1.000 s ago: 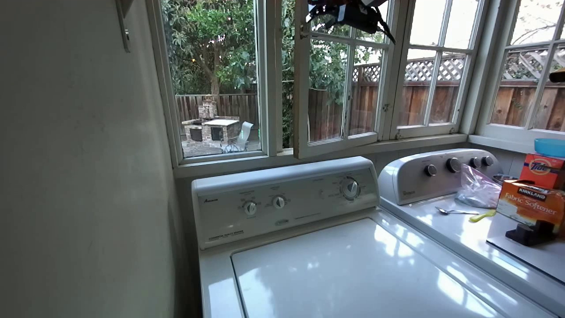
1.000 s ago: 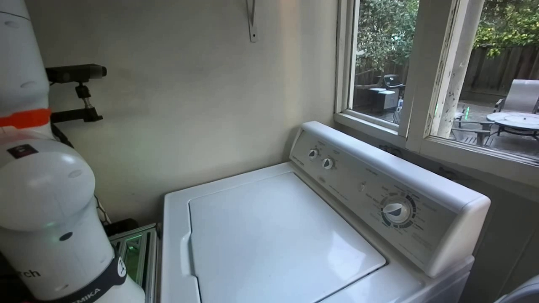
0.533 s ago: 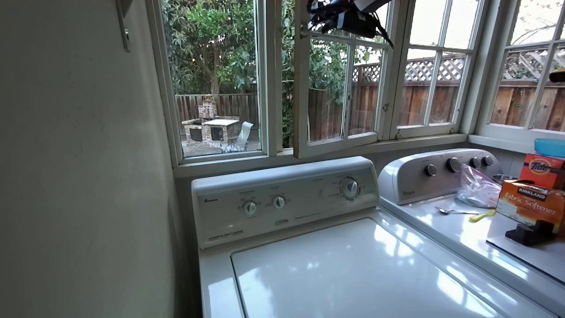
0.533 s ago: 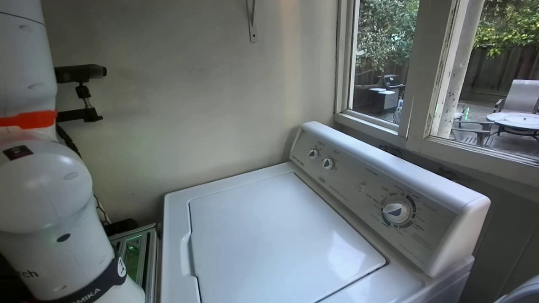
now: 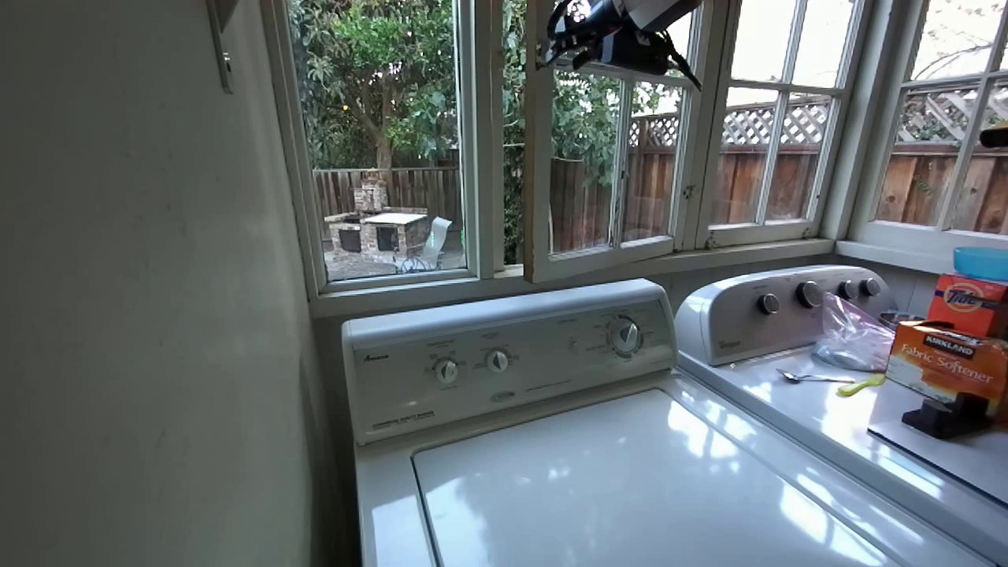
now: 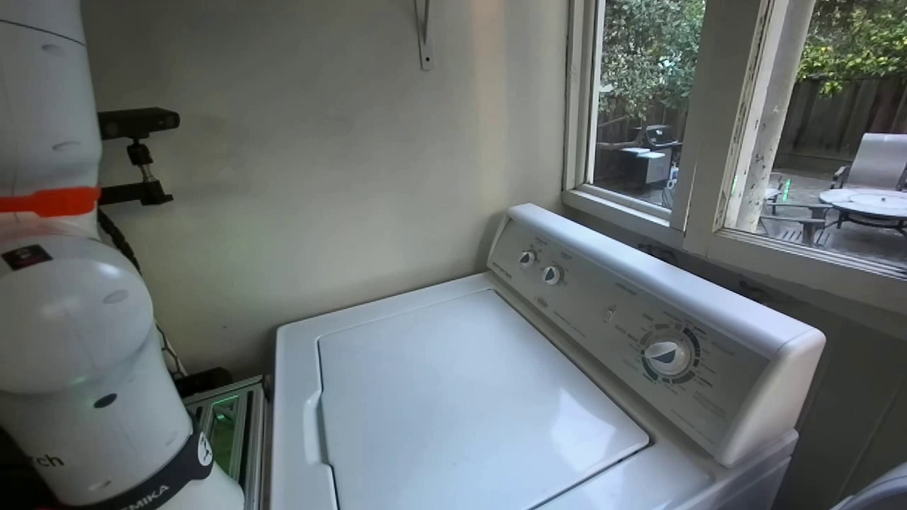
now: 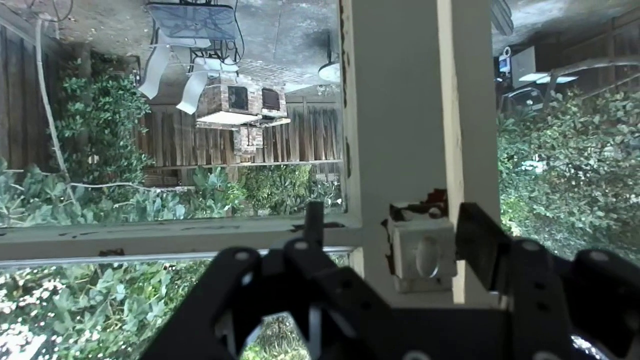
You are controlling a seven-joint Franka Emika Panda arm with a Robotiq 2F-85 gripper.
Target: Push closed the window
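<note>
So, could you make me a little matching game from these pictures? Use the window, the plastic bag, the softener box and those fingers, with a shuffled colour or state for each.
1. window
2. plastic bag
3. softener box
4. fingers

A. orange
B. black, spread apart
C. crumpled, see-through
D. standing ajar

Right pairs: 1-D, 2-C, 3-A, 4-B.
</note>
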